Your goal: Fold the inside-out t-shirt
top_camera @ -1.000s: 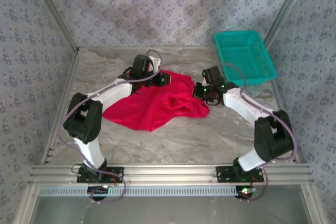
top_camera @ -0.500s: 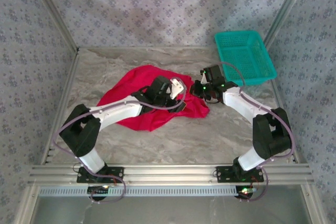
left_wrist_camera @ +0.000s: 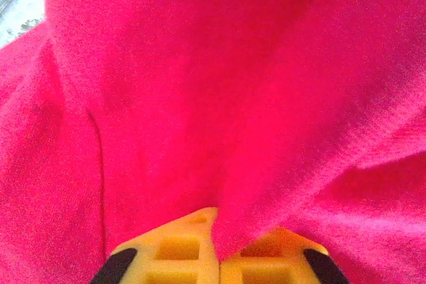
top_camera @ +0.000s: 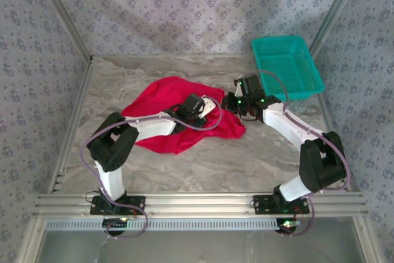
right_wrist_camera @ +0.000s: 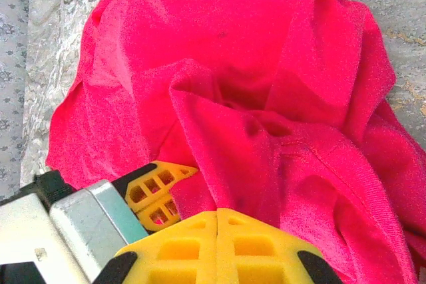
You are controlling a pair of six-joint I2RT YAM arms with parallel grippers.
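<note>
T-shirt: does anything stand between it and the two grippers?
Nothing visible does. The left gripper is shut on a fold of the t-shirt, and the right gripper pinches its cloth too. The teal basket stands apart at the far right.

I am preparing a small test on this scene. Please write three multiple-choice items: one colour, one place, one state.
1. What colour is the t-shirt? A. red; B. teal; C. white.
2. Where is the basket? A. near left corner; B. far right corner of the table; C. on the t-shirt.
3. How is the left tool? A. open above the table; B. shut on the t-shirt; C. shut on the basket.
Key: 1 A, every view shows red cloth. 2 B, as the top view shows. 3 B, cloth is pinched between its closed fingers.
</note>
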